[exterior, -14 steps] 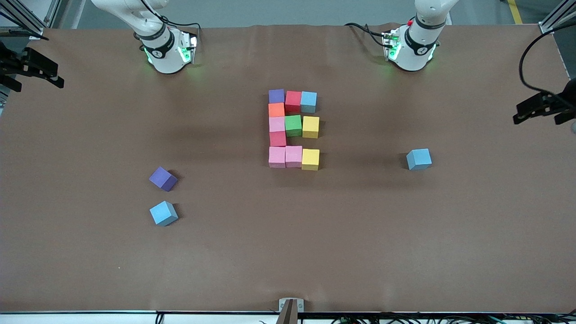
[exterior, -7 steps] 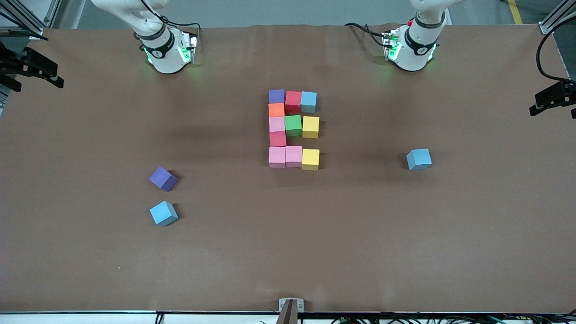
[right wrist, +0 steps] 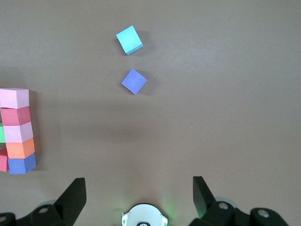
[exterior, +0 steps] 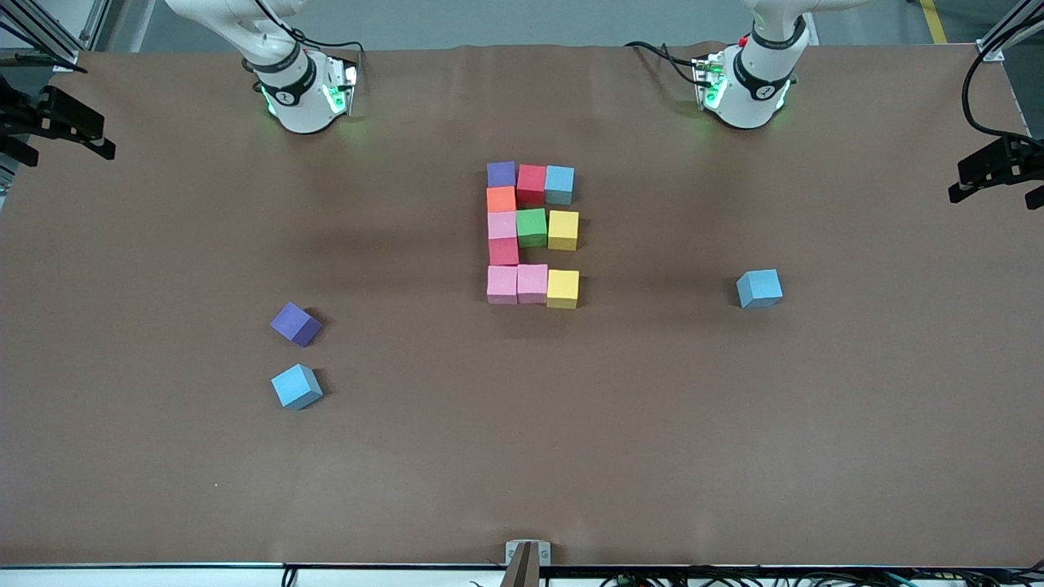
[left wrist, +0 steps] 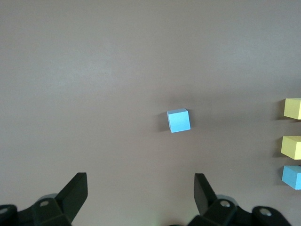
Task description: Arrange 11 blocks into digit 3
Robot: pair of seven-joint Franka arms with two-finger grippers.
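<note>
Cut off at picture edges

Front view: left end effector and right end effector clipped at the sides. Right wrist view: digit 3 half out of frame. Left wrist view: yellow blocks clipped likewise.

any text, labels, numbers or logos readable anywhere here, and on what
None can be read.
Blocks in the digit 3 and the loose blocks: plain faces, no print.
Round dark marks on each arm's white base collar: too small to read.
Small bracket at the table edge: tiny marks, illegible.
</note>
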